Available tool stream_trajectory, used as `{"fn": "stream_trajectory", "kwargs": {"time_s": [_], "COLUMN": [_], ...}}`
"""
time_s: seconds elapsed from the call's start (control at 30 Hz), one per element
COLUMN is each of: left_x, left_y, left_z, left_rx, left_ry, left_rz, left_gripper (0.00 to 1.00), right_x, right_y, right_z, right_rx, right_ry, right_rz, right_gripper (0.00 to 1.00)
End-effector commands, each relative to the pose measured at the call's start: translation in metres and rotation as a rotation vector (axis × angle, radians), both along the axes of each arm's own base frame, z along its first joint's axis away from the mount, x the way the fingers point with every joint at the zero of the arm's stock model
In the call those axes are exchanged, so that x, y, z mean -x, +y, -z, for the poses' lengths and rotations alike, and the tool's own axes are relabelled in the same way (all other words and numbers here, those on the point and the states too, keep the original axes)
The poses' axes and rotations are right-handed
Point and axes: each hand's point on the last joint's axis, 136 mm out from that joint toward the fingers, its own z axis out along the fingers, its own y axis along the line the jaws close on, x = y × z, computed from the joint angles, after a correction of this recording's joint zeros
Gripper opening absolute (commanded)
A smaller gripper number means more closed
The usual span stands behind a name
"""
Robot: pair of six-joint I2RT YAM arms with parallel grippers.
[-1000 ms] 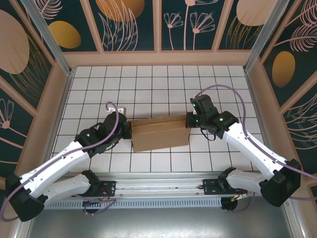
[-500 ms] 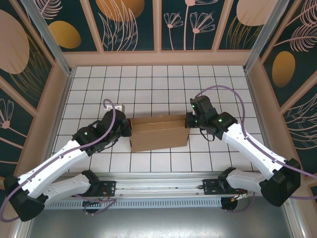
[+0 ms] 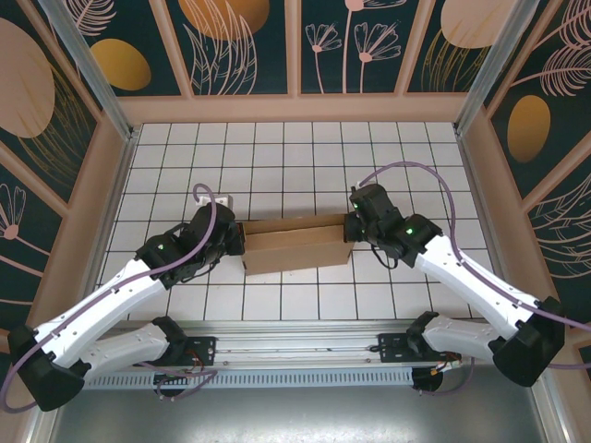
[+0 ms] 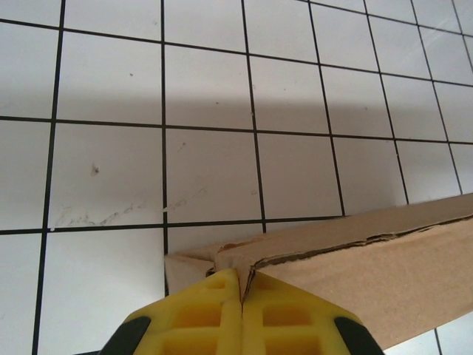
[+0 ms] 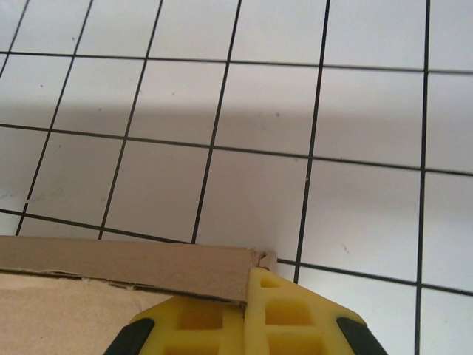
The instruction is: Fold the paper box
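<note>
Paper box: the paper box [image 3: 297, 247] is brown, low and rectangular. It is held up above the middle of the white gridded surface [image 3: 277, 166], long side running left to right, between the two arms.
Left end effector: the left end effector [image 3: 238, 242] is at the box's left end. In the left wrist view its yellow fingers [image 4: 199, 318] are pressed together, with the folded cardboard corner pinched at their tips.
Right end effector: the right end effector [image 3: 352, 224] is at the box's right end, near the far corner. Its fingers [image 5: 295, 318] are closed too, with the end of a thin cardboard wall caught between them.
Box from the wrists: the cardboard runs off right from the left tips and off left from the right tips.
</note>
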Motion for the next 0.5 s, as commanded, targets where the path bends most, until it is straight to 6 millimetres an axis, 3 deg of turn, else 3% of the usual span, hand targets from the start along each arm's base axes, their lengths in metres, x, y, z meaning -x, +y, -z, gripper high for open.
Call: {"fn": "stream_trajectory", "kwargs": {"time_s": [0.0, 0.17, 0.47], "left_x": [0.005, 0.009, -0.002], "left_y": [-0.025, -0.024, -0.029], "left_z": [-0.014, -0.014, -0.017], "left_rx": [0.066, 0.044, 0.107], "left_ry": [-0.002, 0.015, 0.012], "left_rz": [0.114, 0.134, 0.066], "left_gripper": [0.00, 0.00, 0.00], "right_x": [0.002, 0.003, 0.002], "right_y": [0.020, 0.017, 0.021], "right_z": [-0.027, -0.030, -0.005], "right_rx": [-0.051, -0.053, -0.033], "right_ry": [-0.127, -0.164, -0.077], "right_rz": [-0.097, -0.102, -0.075], "right_gripper": [0.00, 0.00, 0.00]}}
